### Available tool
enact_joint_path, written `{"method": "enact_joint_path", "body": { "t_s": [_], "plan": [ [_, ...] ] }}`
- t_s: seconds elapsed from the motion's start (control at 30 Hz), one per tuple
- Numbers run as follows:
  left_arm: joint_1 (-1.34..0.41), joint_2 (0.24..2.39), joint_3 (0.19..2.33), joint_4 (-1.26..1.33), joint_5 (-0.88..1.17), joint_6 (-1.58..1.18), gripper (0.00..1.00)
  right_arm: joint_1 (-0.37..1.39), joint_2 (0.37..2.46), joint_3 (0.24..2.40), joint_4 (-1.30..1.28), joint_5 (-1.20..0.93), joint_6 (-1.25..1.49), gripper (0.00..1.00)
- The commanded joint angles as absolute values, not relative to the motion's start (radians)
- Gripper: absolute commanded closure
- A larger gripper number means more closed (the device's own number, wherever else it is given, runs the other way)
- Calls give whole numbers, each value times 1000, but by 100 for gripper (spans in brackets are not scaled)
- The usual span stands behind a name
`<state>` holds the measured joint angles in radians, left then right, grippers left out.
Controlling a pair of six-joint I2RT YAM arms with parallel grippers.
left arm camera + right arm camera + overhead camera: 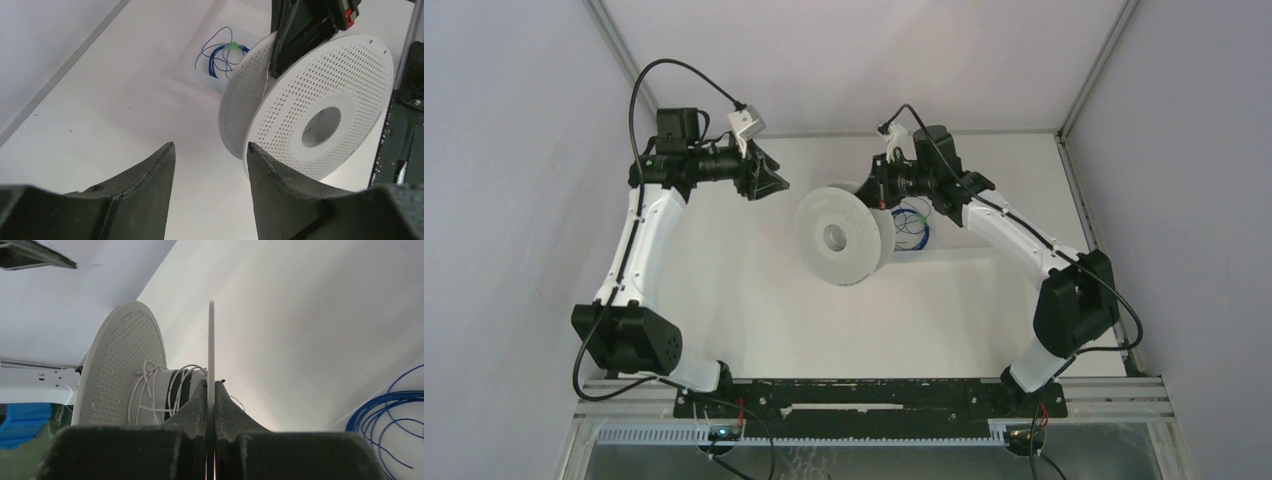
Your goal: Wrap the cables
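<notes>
Two things hold cable here: a shallow white tray (207,80) with a loose coil of blue cable (216,60) in it, clipped by a small green tag, and a white spool (854,255) with white cable (172,390) wound in messy, crossing loops around its hub. So the cable is partly on the hub between the two discs and partly sitting in the tray just to the right of the spool

The spool is held up in the air over the middle of the table (754,300), which is plain matte white. Pale grey walls (504,150) close in on both sides and the back, with metal rails in the corners

Both discs of the spool are thin, round plastic, peppered with tiny holes, with a solid ring around the centre hole. From the right wrist view one disc (211,340) shows edge-on, as thin as a sheet

The right gripper (211,387) is clamped tight on the rim of that disc, one rough black finger on each face. The left gripper (210,150) is spread apart with nothing in it, hanging just off to the spool's left, not touching it
</notes>
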<state>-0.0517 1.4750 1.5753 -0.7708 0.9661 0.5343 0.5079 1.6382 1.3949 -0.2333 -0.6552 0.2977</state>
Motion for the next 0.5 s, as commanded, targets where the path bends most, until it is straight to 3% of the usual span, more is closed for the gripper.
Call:
{"method": "enact_joint_path", "body": {
  "t_s": [0.0, 0.47],
  "plan": [
    [-47, 1386, 1502, -645, 901, 457, 41, 530, 1662, 1414, -115, -735, 422, 100],
    [-18, 1227, 1265, -603, 706, 402, 34, 537, 1713, 1456, -107, -710, 467, 100]
  ]
}}
